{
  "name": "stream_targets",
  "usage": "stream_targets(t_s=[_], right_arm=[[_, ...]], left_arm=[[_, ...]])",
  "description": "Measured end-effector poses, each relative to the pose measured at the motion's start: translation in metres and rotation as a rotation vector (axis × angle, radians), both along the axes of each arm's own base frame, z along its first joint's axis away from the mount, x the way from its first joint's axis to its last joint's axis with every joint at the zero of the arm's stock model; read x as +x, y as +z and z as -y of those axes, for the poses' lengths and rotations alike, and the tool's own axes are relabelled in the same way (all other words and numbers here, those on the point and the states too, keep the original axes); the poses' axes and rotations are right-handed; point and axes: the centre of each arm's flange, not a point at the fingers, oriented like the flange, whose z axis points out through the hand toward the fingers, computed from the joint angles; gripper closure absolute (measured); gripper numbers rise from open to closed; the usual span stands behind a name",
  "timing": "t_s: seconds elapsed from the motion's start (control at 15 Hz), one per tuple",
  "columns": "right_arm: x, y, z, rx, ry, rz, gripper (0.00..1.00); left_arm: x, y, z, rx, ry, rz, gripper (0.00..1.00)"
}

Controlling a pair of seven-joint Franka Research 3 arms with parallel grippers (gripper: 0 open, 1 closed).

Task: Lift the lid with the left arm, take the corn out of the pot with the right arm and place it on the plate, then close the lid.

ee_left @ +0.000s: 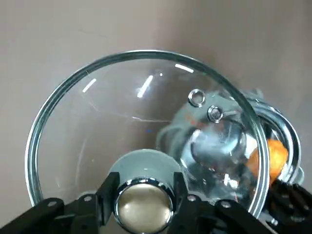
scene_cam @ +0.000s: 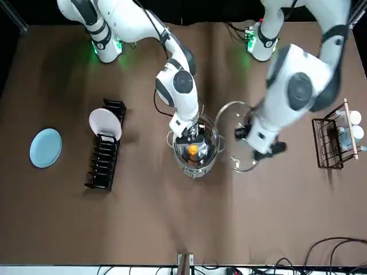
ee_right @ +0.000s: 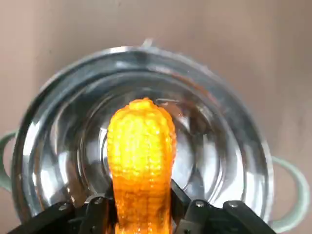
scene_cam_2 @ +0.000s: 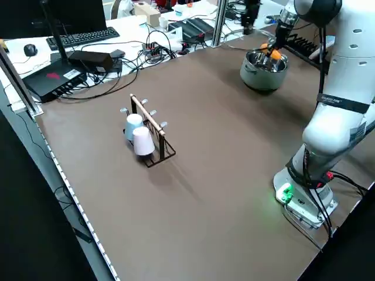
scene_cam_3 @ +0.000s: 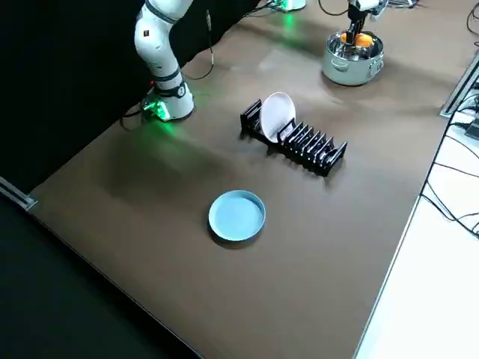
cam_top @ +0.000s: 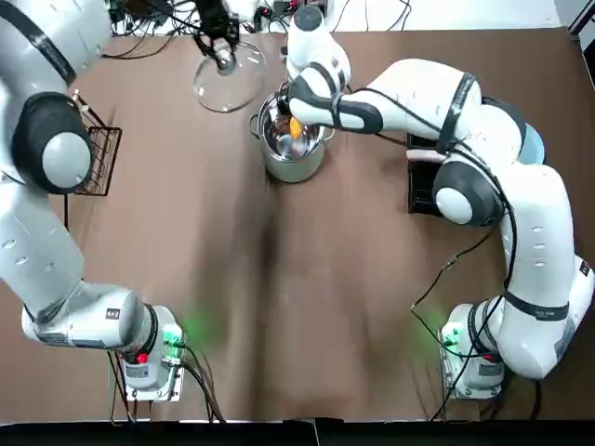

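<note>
The right hand (ee_right: 141,208) is clamped on the corn cob (ee_right: 140,146), its two fingers pressing opposite sides of the cob's middle. The cob hangs inside the mouth of the steel pot (cam_top: 293,165), about level with the rim in the side views and not touching the wall. Its long axis runs across the line of the fingers, so it lies roughly level with the free, rounded tip pointing sideways; the exact tilt is hard to tell.

The cob looks stiff and light. Its ridged kernels should give the pads some bite, but it is round, so it could swing or twist in a quick move. A hold near the middle is steadier, and it will want setting down gently so it does not roll.

The left hand (cam_top: 223,56) is closed on the knob (ee_left: 145,208) of the glass lid (ee_left: 122,126), held off to the pot's side above the counter (cam_top: 279,297). Glass is smooth and breakable, so the knob is the only safe hold.

The blue plate (scene_cam_3: 236,215) lies well apart from the pot, beyond the dish rack (scene_cam_3: 299,138).
</note>
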Motion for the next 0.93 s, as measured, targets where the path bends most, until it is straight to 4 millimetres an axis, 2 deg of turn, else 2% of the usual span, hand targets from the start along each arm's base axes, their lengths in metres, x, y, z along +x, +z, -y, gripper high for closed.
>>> stream_targets(t_s=[0.13,0.2,0.4,0.67,0.8,0.93], right_arm=[[0.007,0.022,0.013,-0.008,-0.018,-0.004,0.59],[0.009,0.03,0.021,-0.027,-0.027,-0.022,0.59],[0.016,0.056,0.039,-0.044,-0.051,-0.035,0.59],[0.032,0.072,0.067,-0.059,-0.093,-0.048,0.59],[0.051,0.077,0.092,-0.055,-0.122,-0.043,0.59],[0.072,0.086,0.123,-0.053,-0.149,-0.036,0.59]], left_arm=[[-0.013,-0.003,0.029,0.013,-0.007,0.015,0.5],[-0.015,-0.003,0.035,0.012,-0.011,0.021,0.5],[-0.014,-0.01,0.04,0.009,-0.016,0.022,0.5],[-0.009,-0.017,0.038,0.006,-0.01,0.02,0.5],[-0.01,-0.017,0.04,0.005,-0.013,0.023,0.5],[-0.013,-0.02,0.052,-0.007,-0.029,0.036,0.5]])
